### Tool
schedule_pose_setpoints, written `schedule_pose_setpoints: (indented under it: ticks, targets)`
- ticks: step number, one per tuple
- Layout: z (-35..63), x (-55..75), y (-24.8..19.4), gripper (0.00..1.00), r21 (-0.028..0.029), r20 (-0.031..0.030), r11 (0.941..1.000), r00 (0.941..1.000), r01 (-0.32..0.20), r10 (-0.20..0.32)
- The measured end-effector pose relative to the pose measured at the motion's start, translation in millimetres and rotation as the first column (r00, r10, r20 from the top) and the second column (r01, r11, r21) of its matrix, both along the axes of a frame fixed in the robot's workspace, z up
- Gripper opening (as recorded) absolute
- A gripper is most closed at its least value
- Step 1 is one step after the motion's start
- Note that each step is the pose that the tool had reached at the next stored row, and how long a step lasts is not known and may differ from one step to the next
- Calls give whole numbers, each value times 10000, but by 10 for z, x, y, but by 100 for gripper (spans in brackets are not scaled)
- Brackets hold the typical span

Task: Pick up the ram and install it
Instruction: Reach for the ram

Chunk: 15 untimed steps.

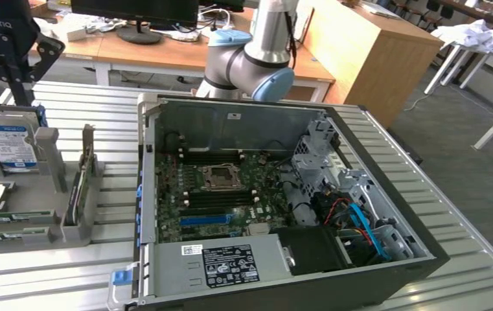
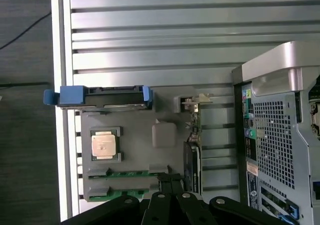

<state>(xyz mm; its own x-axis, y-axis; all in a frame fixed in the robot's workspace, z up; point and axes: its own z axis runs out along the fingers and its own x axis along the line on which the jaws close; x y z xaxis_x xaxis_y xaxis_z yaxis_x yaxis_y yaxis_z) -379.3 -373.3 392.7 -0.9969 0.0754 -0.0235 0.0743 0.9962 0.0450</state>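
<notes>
Closest to your wrist camera is the gripper (image 2: 170, 182). Its black fingers are clenched together with nothing between them, and it hangs over the grey holder tray (image 2: 135, 155). The ram (image 2: 191, 160) has not been lifted. It stands on its long edge in a narrow slot at the end of that tray away from the hard drive, close by the fingertips but apparently not touched.

Judge it as a light, stiff, thin board that is easily damaged. It should not sag, but it could tip or twist in a crooked grip, and a hard squeeze on its components could hurt it. The upper long edge, near mid-length, looks like your safest hold, with the pads flat on the two faces. Keep clear of the lower contact edge sitting in the slot.

Working outward, one more green board lies in a slot of the same tray. Beyond both is the square processor chip (image 2: 105, 146), then the hard drive (image 2: 102, 96) standing in its blue-ended bracket.

The tray rests on the slatted metal table (image 1: 73, 97), to the exterior view's left of the case. The case lies open with its motherboard (image 1: 212, 194) exposed.
</notes>
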Motion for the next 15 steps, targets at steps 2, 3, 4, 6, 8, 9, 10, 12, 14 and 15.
schedule_pose_setpoints:
  ticks: [2,3,4,6,8,9,10,12,14,15]
  targets:
    - [0,-48,3,11,0,0,10000,10000,-1,1]
    - [0,-74,5,11,0,1,10000,10000,-1,1]
    - [0,-99,6,11,0,0,10000,10000,-2,2]
    - [-1,-149,10,11,0,1,10000,10000,-1,1]
    - [-1,-197,13,11,0,0,10000,10000,-1,1]
    - [-1,-222,15,11,0,0,10000,10000,-1,1]
    - [-1,-247,17,11,0,0,10000,10000,-1,1]
    - [-1,-299,21,11,0,0,10000,10000,-1,1]
    - [-1,-341,24,11,0,1,10000,10000,-1,1]
    - [-1,-357,25,11,0,0,10000,10000,-1,1]
